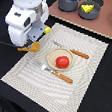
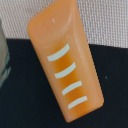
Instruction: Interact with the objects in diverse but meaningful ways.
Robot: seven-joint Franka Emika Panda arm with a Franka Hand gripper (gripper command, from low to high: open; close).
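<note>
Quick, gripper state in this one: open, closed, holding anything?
Gripper: down over the bread loaf at the placemat's edge; it is open, holding nothing.

White Panda arm (image 1: 24, 17) stands over placemat (image 1: 61, 63) edge, orange-brown bread loaf (image 1: 31, 47) at its gripper (image 1: 33, 43). Red tomato (image 1: 62, 62) on plate (image 1: 53, 56), between knife (image 1: 75, 52) and fork (image 1: 57, 73).

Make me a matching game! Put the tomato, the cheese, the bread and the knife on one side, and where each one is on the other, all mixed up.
Things:
1. red tomato
2. yellow cheese wedge
3. orange-brown bread loaf
4. knife

Places:
A. in a dark pot
B. under the gripper
C. on the plate
D. flat on the striped mat

Pairs: 1-C, 2-A, 3-B, 4-D
</note>
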